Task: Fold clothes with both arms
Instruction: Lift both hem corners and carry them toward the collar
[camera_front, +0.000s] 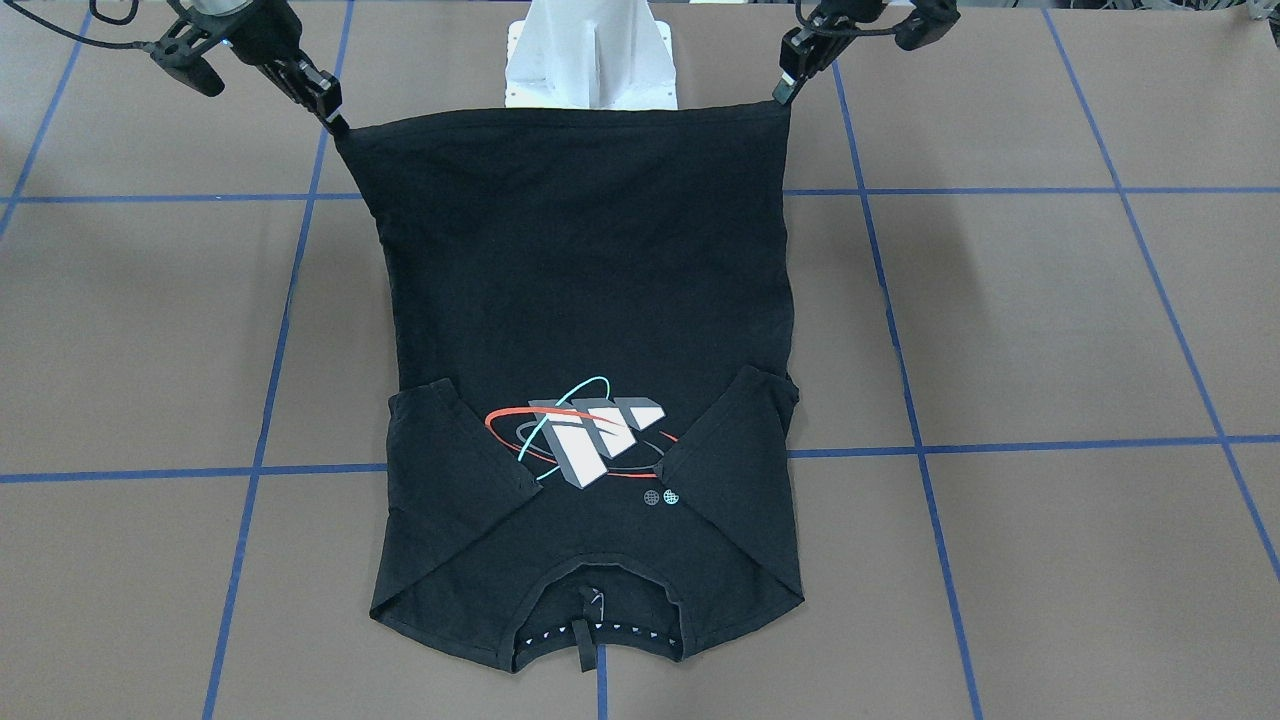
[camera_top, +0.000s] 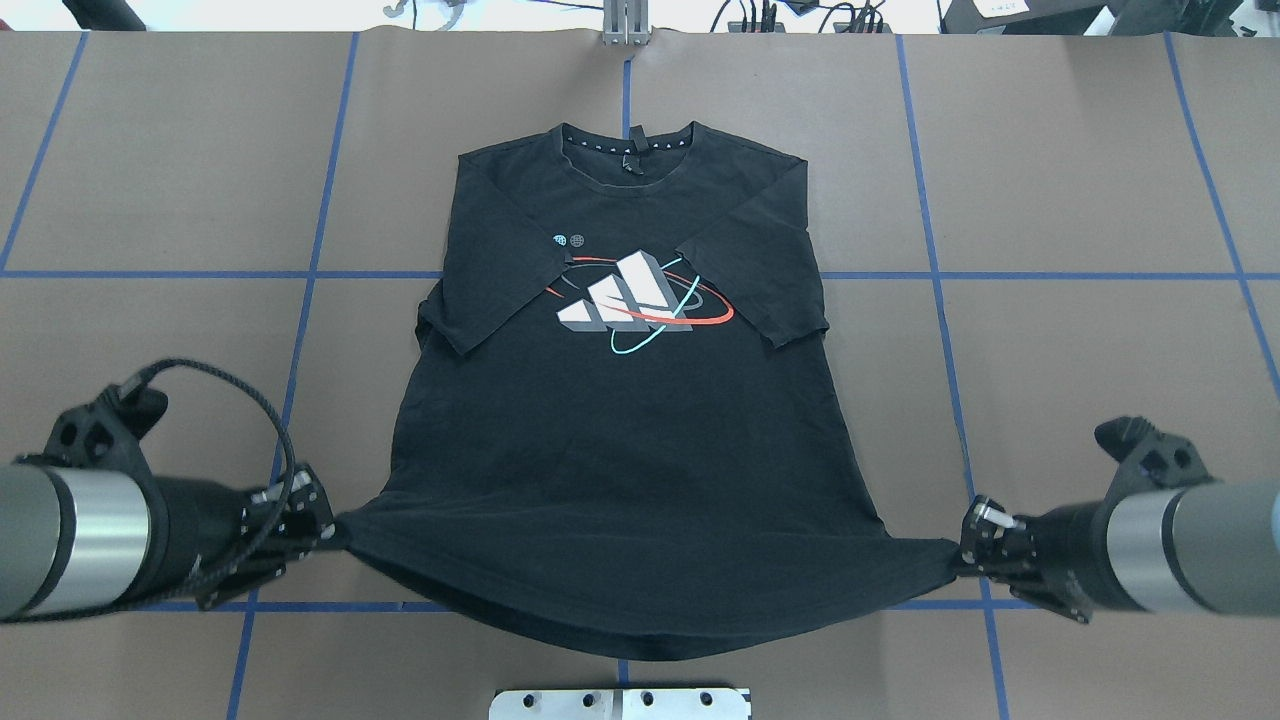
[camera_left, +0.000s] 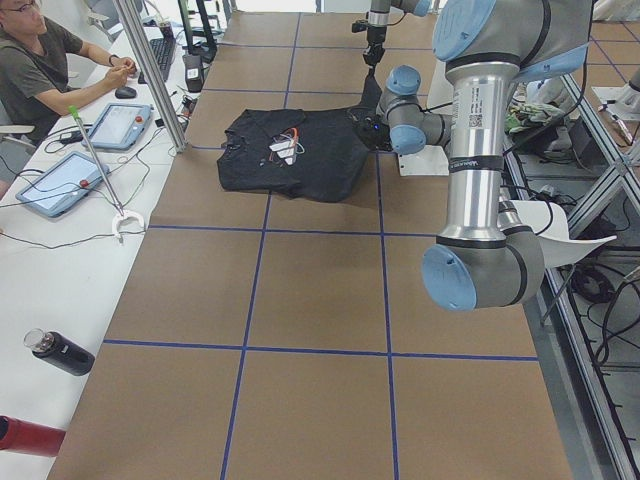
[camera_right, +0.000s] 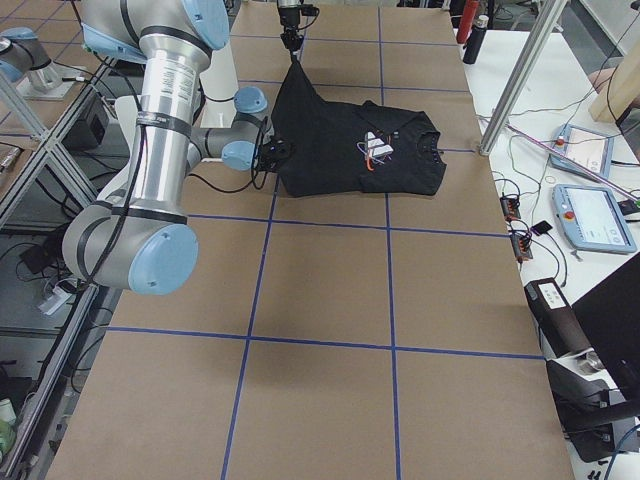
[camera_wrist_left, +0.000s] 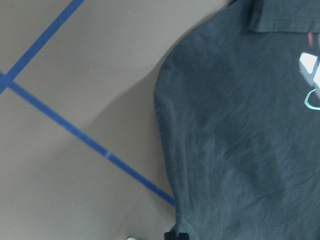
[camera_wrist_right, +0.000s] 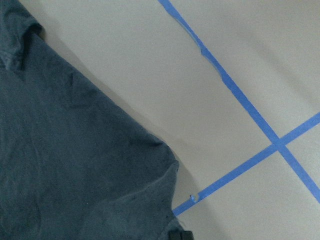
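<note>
One T-shirt (camera_top: 640, 450); jaws of left arm (camera_top: 100, 540) and right arm (camera_top: 1180, 545) seemingly clench its two hem corners.

Brown taped table (camera_top: 1080, 180), tablet (camera_left: 118, 125), dark bottle (camera_left: 60, 353)

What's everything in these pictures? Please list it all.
black short-sleeved T-shirt: one, black with grey-white, red and cyan graphic, table centre.
brown table: one, brown with blue tape grid, under the shirt.
white mounting base: one, white, table's robot-side edge.
tablet-like screens: two, grey-blue, side bench.
black bottle: one, black, same bench.
seated person: one, at that bench.
jointed robot arms: two, silver-grey, light blue caps; left arm, right arm.
two-finger grippers: two, black; left gripper and right gripper each pinch a hem corner.
</note>
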